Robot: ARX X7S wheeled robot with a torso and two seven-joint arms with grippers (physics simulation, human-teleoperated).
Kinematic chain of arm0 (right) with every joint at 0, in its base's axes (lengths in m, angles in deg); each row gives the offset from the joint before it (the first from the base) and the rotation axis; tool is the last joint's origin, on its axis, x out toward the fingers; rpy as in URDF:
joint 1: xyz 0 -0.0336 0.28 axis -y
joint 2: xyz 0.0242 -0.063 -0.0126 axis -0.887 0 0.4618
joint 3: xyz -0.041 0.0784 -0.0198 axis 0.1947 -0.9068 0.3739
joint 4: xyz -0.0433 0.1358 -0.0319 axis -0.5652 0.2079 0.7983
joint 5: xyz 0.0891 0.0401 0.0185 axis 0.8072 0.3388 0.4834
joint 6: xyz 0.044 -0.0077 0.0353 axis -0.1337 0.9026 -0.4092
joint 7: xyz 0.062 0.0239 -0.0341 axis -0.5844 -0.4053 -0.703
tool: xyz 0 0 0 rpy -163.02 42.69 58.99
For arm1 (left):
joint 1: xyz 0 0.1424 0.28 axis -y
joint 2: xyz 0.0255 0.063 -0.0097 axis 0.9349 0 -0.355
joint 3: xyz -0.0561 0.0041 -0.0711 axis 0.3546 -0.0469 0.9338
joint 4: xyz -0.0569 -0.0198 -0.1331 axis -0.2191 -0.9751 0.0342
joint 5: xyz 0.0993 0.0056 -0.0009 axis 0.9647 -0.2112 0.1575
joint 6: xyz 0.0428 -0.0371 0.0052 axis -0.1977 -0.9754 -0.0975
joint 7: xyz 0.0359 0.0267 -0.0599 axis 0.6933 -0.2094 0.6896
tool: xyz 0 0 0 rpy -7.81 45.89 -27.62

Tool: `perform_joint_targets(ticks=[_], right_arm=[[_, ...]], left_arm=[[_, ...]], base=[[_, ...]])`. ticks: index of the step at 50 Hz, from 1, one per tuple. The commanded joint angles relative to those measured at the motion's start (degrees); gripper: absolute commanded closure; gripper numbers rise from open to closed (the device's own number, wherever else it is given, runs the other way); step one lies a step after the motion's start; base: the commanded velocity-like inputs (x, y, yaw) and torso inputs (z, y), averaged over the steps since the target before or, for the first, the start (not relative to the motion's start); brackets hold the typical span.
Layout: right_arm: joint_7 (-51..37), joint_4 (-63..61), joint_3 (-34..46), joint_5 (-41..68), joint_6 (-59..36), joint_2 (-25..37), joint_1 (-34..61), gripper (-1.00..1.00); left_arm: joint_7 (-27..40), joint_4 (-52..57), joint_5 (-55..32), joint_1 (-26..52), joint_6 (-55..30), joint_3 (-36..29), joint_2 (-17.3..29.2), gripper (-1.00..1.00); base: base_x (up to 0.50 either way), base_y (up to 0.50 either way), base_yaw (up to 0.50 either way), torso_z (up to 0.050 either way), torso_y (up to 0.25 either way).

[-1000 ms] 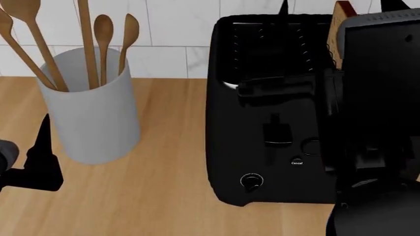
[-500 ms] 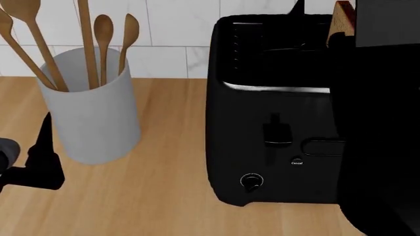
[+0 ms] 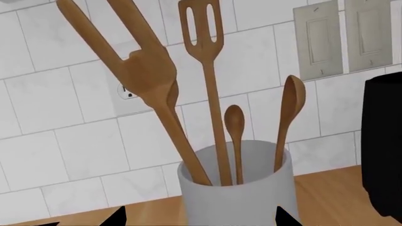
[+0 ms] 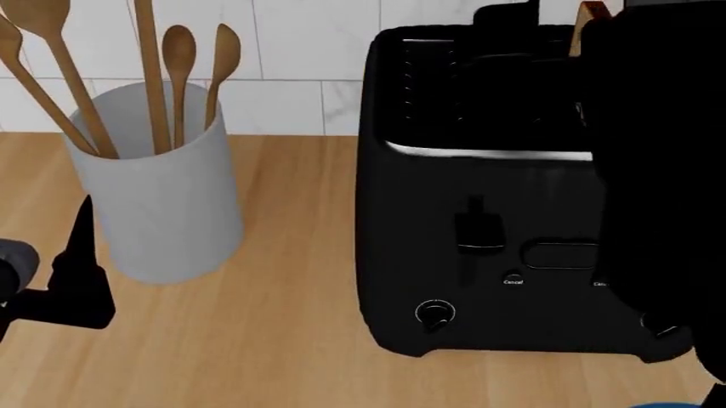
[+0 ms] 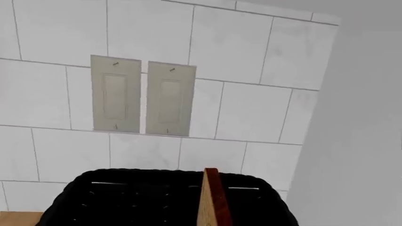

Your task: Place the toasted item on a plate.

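Wooden boards make up the counter (image 4: pixel 284 357), and white tiles cover the wall (image 5: pixel 251 56) behind it.

Closest to the robot, near the front edge of the counter, is the left end effector (image 4: pixel 68 285). It is black and sits just in front of the white crock (image 4: pixel 159 187), a little to the crock's left. Only one dark finger shows in the head view, and only two dark tips show in the left wrist view, so I cannot tell if it is spread or pressed together. It holds nothing that I can see.

To the right of the crock stands a big black toaster (image 4: pixel 477 221). Its front has a lever, a round knob and small buttons. The right arm (image 4: pixel 658 170) is a large dark shape over the toaster's right side. The right end effector is hidden, so I cannot tell how it stands.

The crock holds wooden spoons (image 4: pixel 182 59) and a slotted wooden turner (image 3: pixel 204 42). They lean up and out of it.

The toasted item (image 5: pixel 210 197) stands on its edge in the toaster's right slot, with its brown crust poking up above the top. In the head view only a small corner of it (image 4: pixel 590 17) shows behind the arm.

Farther back, on the wall above the toaster, are two pale light switches (image 5: pixel 141 96). A wall outlet (image 3: pixel 127 90) peeks out behind the wooden tools.

A tiny bit of blue shows at the bottom right corner of the head view, in front of the toaster. It is too small to say what it is.
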Motion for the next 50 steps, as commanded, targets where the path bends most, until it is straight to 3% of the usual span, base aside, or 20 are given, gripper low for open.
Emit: perform_joint_targets(ticks=[1,50], right_arm=[[-2.08,7.65,3.52,1.97,2.16,2.02,2.57,-1.00],[11.37,32.31,18.32,-9.23,17.54,1.44,5.25,-1.00]], left_arm=[[0.14,0.11,-0.22,-0.51,0.29,0.13,0.13,-1.00],[0.46,-0.38,-0.80,-0.30,0.69,-0.63,0.54,-1.00]], base=[[0.00,0.00,0.00,0.000,0.000],[0.00,0.00,0.00,0.000,0.000]])
